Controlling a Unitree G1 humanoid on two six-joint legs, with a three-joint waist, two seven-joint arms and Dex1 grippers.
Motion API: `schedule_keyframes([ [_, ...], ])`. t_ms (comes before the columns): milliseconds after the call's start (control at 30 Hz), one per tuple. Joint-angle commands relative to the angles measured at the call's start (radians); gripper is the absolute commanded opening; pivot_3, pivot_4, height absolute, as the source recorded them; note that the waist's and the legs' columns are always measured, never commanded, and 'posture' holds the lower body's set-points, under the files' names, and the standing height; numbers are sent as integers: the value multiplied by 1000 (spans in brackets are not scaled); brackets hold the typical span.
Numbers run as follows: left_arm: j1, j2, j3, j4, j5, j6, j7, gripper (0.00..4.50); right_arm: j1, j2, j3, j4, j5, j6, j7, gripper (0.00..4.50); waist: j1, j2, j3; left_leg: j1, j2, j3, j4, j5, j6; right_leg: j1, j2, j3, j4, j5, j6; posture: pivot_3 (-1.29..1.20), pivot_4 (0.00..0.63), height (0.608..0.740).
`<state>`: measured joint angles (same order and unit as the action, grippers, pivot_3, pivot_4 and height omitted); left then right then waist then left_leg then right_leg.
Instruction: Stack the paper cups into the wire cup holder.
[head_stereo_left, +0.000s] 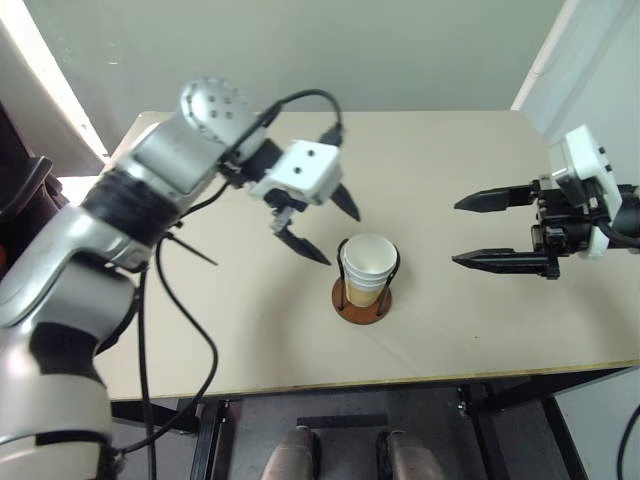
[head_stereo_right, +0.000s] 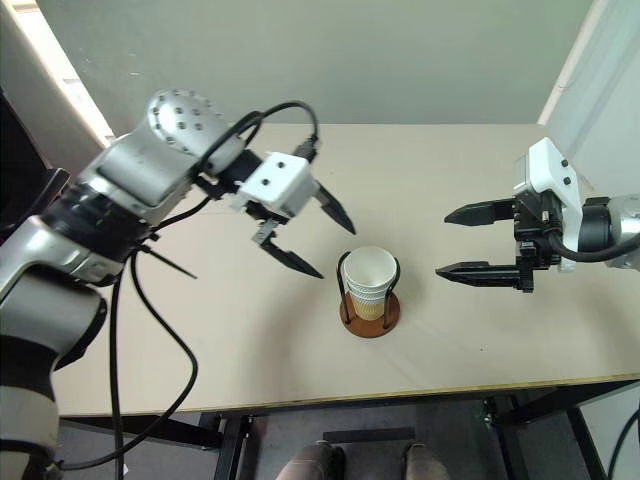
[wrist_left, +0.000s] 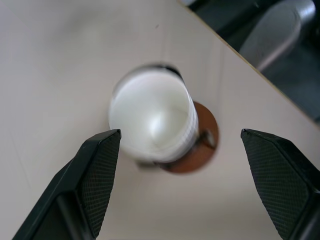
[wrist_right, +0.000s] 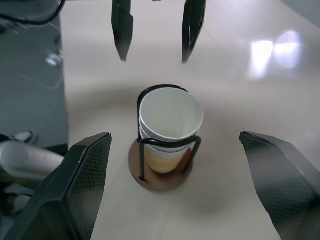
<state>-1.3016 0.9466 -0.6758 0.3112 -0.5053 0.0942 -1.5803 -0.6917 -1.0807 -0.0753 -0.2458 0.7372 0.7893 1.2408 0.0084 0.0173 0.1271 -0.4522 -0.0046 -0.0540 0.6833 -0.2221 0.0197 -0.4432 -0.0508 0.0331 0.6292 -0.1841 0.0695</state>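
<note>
Looking down from my head, I saw the paper cups (head_stereo_left: 367, 268) nested into one stack inside the wire cup holder (head_stereo_left: 361, 301), which stood on the tabletop (head_stereo_left: 450, 150) nearer its front edge than its back edge and about midway between the side edges. My left gripper (head_stereo_left: 320, 228) hung above the table just beside the stack, toward the left edge, with its two black fingers spread wide and nothing between them. My right gripper (head_stereo_left: 478, 232) was well apart from the stack, toward the right edge, fingers likewise parted and empty, pointing at the cups. From my left wrist I looked straight down into the white inside of the top cup, with the rust-brown base showing past it; the wire loops were hard to make out there. From my right wrist the stack stood side-on, so the layered rims, the tan wall and the black loops around them showed plainly, with my left gripper's fingertips (wrist_right: 122, 35) beyond the holder.
</note>
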Motion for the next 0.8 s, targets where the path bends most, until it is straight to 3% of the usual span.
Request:
schedule_keyframes([
  [33,219,209,234,-129,-89,213,34,4109,-14,-9,-25,104,-15,-22,47,4286,-6,0,0,1,0,0,-1,0,0,-1,1,0,0,0,-1,0,150,740],
  [200,661,436,606,-217,-221,373,92,4109,65,-54,-73,175,-18,-34,109,4286,-1,0,0,-1,3,-3,-2,-1,-3,-3,4,-1,1,-5,-8,0,150,740],
  [300,880,477,844,-201,-227,424,80,4109,70,-85,-88,236,-38,-65,156,4286,8,0,0,-1,1,-7,-2,-1,-4,-2,4,-2,3,-13,-22,0,150,740],
  [400,1039,482,1031,-183,-188,450,58,4109,47,-117,-77,300,-72,-106,203,4286,5,-1,-1,2,1,-7,-2,-3,-5,-2,2,-2,11,-14,-25,0,150,740],
  [533,1137,462,1156,-186,-148,461,60,4109,5,-138,-56,354,-103,-143,259,4286,3,-2,-1,11,0,-10,-8,-7,-2,0,2,-2,16,-14,-32,0,150,740],
  [800,1168,428,1211,-241,-124,492,84,4109,-28,-99,-28,369,-138,-156,275,4286,-6,-2,-1,18,3,-16,-21,6,-12,1,8,-2,17,-8,-45,0,150,740],
])
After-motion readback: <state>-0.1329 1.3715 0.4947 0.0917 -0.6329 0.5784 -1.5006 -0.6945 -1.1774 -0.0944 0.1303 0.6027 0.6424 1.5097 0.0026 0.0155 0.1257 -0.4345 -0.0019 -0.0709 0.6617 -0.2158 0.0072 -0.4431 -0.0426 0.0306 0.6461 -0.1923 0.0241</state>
